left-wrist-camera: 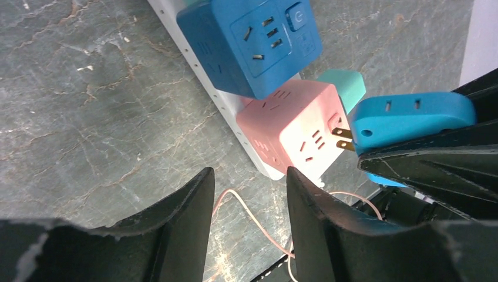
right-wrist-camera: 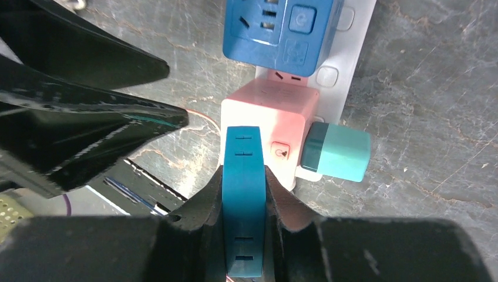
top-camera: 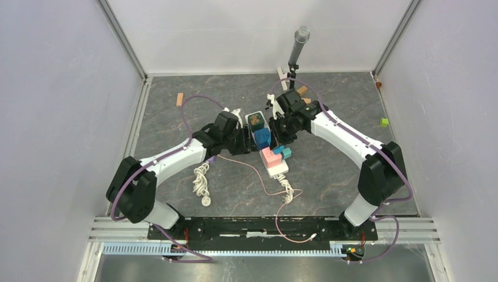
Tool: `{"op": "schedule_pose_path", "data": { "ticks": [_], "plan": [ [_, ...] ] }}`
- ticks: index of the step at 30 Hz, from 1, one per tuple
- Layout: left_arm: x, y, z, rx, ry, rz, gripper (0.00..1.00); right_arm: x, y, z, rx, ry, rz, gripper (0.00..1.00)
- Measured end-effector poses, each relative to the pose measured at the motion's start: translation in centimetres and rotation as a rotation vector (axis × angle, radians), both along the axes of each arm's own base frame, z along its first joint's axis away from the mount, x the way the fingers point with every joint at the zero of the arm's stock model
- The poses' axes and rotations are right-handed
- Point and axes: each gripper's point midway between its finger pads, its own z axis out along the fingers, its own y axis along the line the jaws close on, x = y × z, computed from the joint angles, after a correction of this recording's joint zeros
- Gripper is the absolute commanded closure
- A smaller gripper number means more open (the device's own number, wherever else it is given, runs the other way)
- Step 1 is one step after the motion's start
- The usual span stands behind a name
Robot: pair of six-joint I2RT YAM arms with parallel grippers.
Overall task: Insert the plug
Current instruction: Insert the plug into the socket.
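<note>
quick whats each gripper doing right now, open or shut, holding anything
Left gripper: open, nothing between its fingers.
Right gripper: shut on the blue plug, its prongs at the pink socket cube.

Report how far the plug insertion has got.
Done: the right end effector grips the blue plug and has it at the pink socket cube. In hand: lining up; the prongs show bare at the cube's face, not in. To do: push them in. The left end effector is open, empty.
</note>
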Motion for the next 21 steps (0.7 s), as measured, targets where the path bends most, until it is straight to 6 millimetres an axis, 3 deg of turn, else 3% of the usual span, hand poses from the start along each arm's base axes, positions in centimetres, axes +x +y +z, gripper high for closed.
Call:
{"op": "schedule_pose_path", "data": {
  "ticks": [6,13,21],
  "plan": [
    [-0.1,0.8,0.4,0.034,-0.018,0.004,0.42,-1.0,-0.4,-2.1,-0.029,0.043,0.011,1.00],
    [0.6,0.7,2.5,0.028,-0.080,-0.007,0.42,-0.6,-0.2,-2.1,-0.026,0.026,0.007,1.00],
    [0.4,0.9,2.3,0.043,-0.083,-0.020,0.41,-0.6,-0.5,-2.5,-0.048,0.018,0.006,1.00]
  ]
}}
